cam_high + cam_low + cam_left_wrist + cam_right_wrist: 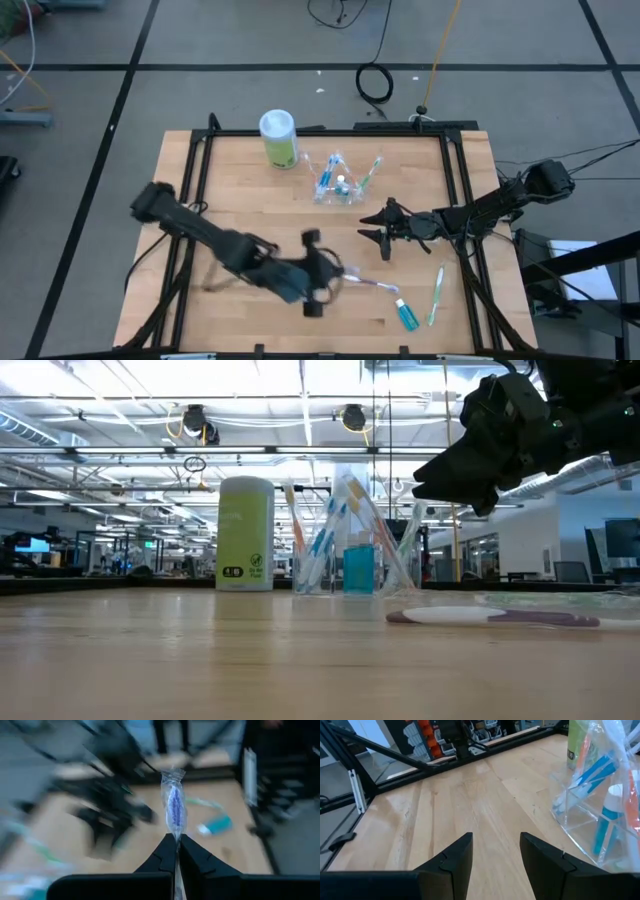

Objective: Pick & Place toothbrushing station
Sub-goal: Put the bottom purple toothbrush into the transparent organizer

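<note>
My left gripper point(332, 273) is near the table's front middle, shut on a purple toothbrush in a clear wrapper point(372, 286), which also shows in the left wrist view point(174, 805). A clear cup point(335, 180) with several toothbrushes and a blue tube stands at the far middle. A blue white-capped tube point(407, 316) and a green toothbrush point(437, 293) lie flat at the front right. My right gripper point(370, 229) is open and empty, above the table between the cup and the purple toothbrush. The cup is at the edge of the right wrist view point(600, 810). My left gripper pinches one end of the wrapped purple toothbrush point(176, 830) between its two fingers. The fingers lie along the brush, coming from the table's left. The brush sticks out past the fingertips toward the right. In the low view another purple toothbrush lies flat on the tabletop; the one I hold is lifted clear.
A green canister with a white lid point(279, 138) stands upright left of the cup. Black frame rails point(462, 190) run along the table's left, right and far sides. Bare wood point(250, 200) lies left of the middle.
</note>
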`<state>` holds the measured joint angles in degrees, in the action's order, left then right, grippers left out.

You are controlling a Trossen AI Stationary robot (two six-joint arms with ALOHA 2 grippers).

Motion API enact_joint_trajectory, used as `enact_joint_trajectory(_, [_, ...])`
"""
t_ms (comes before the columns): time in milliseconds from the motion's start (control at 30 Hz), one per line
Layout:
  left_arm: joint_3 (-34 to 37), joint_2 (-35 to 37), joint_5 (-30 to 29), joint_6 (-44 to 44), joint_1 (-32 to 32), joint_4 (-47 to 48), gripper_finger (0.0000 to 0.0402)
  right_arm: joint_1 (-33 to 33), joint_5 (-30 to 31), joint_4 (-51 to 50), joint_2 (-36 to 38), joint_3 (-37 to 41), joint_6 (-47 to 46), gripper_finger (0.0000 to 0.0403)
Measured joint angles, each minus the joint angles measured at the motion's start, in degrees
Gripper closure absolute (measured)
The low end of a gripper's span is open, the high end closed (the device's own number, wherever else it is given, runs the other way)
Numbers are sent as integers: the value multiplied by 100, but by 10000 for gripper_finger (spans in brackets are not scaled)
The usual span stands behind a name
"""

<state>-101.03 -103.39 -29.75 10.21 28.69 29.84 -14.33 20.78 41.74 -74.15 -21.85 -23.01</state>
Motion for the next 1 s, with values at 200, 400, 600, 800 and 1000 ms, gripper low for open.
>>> enact_joint_trajectory(200, [140, 837, -1323, -620, -91, -248, 398, 0, -3, 0, 0, 0, -50, 248])
enact_joint_trajectory(400, [1294, 1014, -1125, -941, -520, -1339, 398, 0, -5, 2, 0, 0, -54, 248])
enact_joint_trajectory(600, [2978, 1020, 332, -1351, -1485, -4246, 394, 0, -7, 0, 0, 0, -190, 248])
enact_joint_trajectory(800, [4337, 1036, 1736, -1464, -2396, -7077, 393, -1, -9, -1, 0, 0, -191, 248])
enact_joint_trajectory(1000, [5463, 1034, 1942, -1637, -2981, -9057, 396, 0, -8, -3, 0, 0, -66, 248])
